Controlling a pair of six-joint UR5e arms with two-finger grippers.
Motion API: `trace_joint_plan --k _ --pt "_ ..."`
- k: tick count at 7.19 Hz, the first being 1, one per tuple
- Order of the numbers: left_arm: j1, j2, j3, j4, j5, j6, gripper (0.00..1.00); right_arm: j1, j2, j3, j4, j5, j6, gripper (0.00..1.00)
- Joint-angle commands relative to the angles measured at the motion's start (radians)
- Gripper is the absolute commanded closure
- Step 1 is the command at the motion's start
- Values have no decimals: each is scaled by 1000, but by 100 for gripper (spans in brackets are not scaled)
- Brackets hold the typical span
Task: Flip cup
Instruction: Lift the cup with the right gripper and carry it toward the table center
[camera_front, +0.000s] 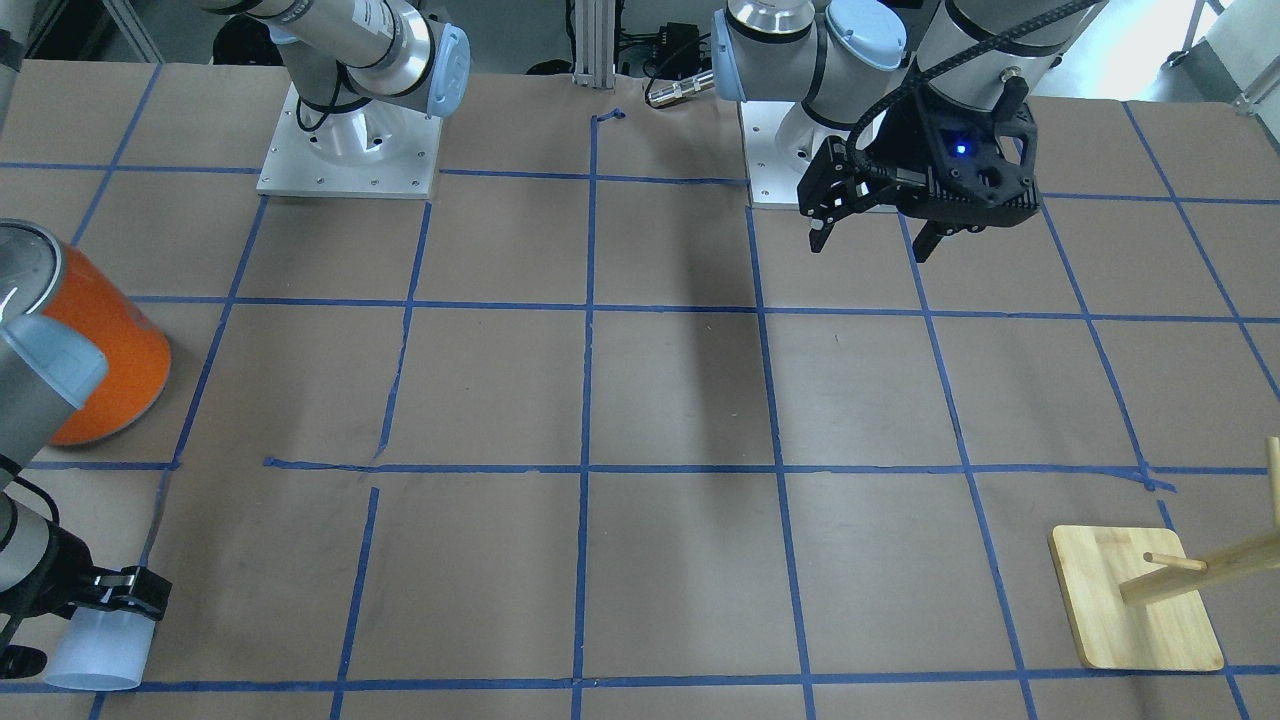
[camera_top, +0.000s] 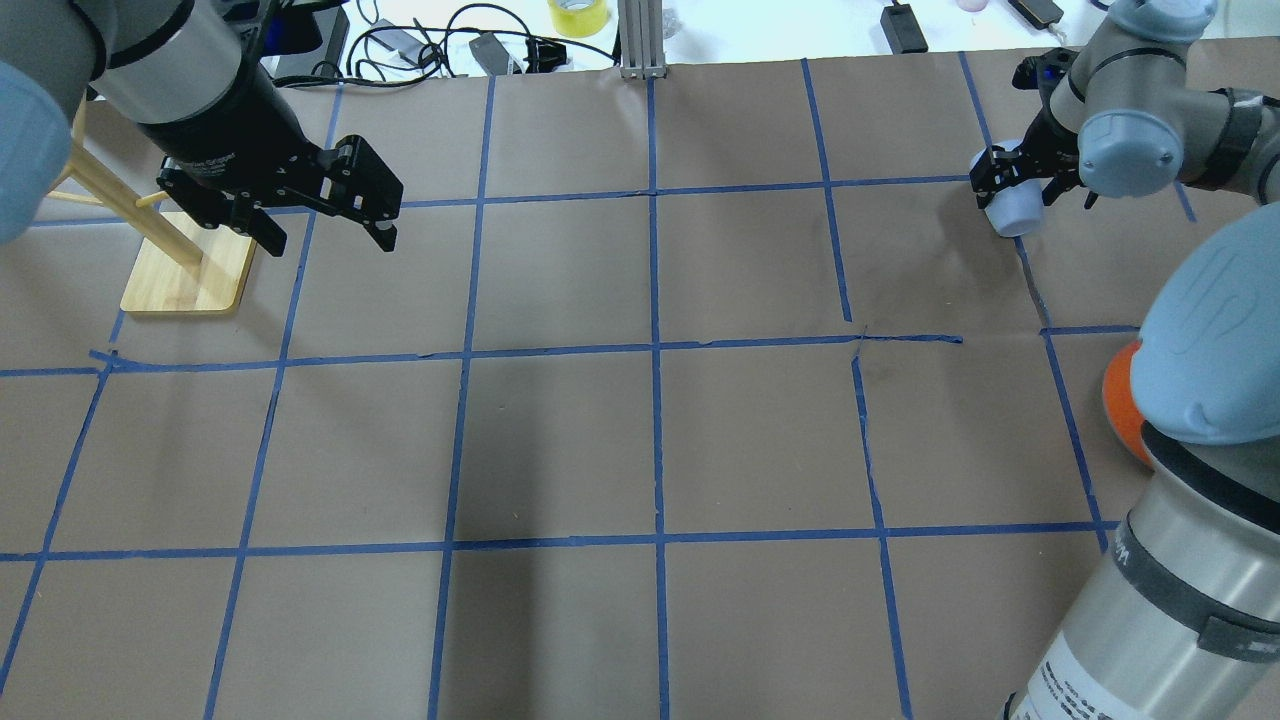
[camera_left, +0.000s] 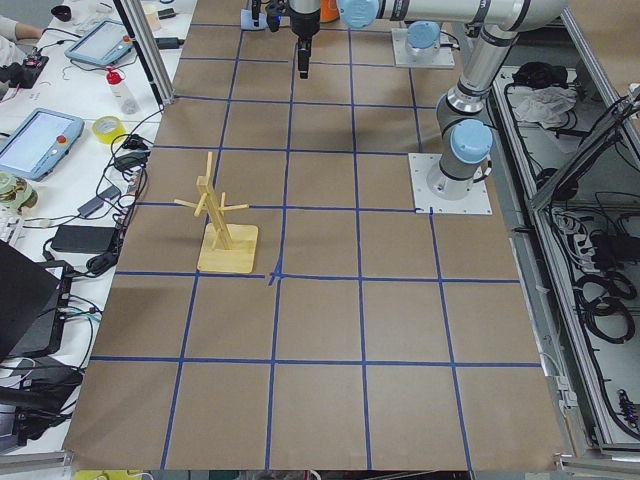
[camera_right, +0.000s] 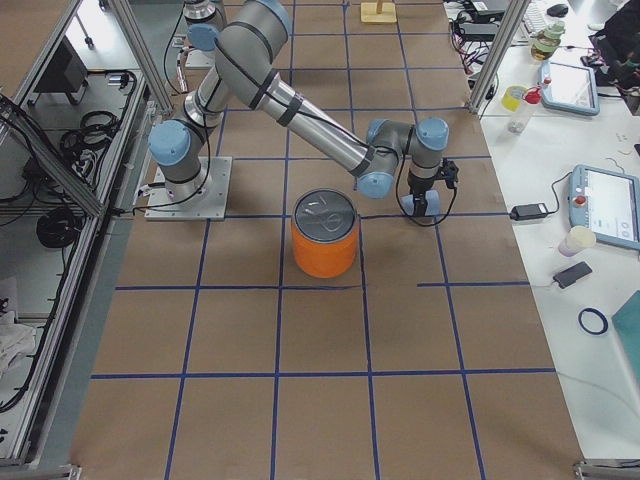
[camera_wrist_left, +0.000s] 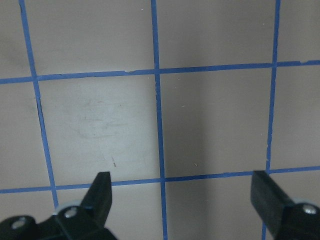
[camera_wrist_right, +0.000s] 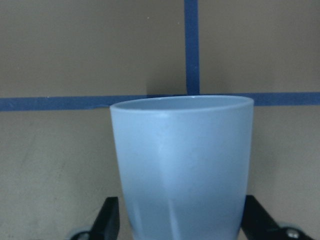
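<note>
**Brown-paper table (camera_front: 680, 400): cup (camera_front: 95, 655) held in the right gripper (camera_front: 80, 620)**

Blue tape lines (camera_front: 590, 400) divide the paper-covered table into squares. In the front-facing view, the pale blue cup is at the lower left corner. The right gripper's fingers are clamped on its narrow end, and its wide rim points away from them towards the table. An orange can (camera_front: 110, 350) stands near it, partly hidden by the arm. At the upper right the left gripper (camera_front: 870, 245) hangs above the table with its fingers spread and nothing between them. A wooden peg stand (camera_front: 1135, 600) sits at the lower right.

In the overhead view the cup is at the far right, well apart from the left gripper, which hovers high above bare table.

In the right-side view the cup hangs below the gripper, beyond the can. I cannot tell whether its rim touches the paper.

The left wrist camera shows two parted fingers over bare grid.

The right wrist camera shows a finger pressed against each side of the cup.
</note>
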Motion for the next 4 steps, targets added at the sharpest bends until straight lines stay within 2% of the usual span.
trace_joint_plan --k 1,3,4 --pt "0 -3 1 0 0 -1 0 2 5 -7 0 19 -2 38" --pt "0 -3 1 0 -1 -1 0 24 -21 -43 30 40 -5 39" --pt "0 -1 1 0 -1 -1 0 57 -42 -68 87 47 -19 39"
